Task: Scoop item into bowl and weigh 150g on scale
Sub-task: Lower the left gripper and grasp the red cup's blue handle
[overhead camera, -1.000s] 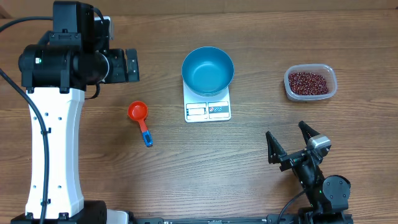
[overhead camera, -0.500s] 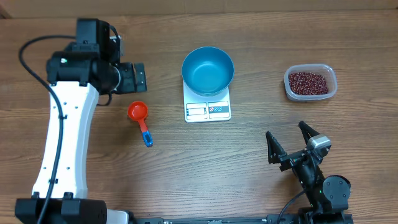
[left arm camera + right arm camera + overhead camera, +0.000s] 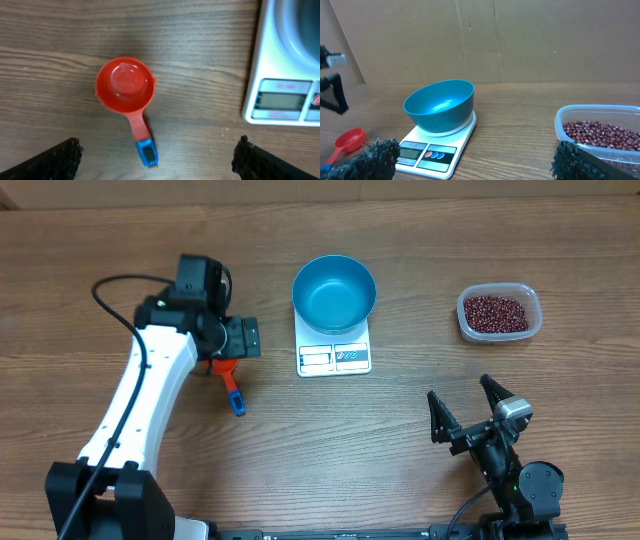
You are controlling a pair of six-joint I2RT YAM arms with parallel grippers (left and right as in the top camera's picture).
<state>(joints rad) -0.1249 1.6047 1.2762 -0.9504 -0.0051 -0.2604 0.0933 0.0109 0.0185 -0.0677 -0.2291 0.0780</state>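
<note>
**Left pincer wide above the red scoop**

The left pincer point(image 3: 158, 150) hangs wide open over the red scoop point(image 3: 125, 84), left of centre on the table point(image 3: 330, 450). The blue bowl point(image 3: 334, 292) sits on the white scale point(image 3: 334, 358) at upper centre. The beans point(image 3: 496, 311) lie in a clear tub point(image 3: 535, 320) at upper right. The right pincer point(image 3: 460, 390), at lower right, gapes wide.

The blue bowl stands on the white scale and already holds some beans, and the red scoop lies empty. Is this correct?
Not quite: the bowl on the scale is empty, as the overhead view shows; the beans are in the clear tub. The scoop does lie empty.
</note>
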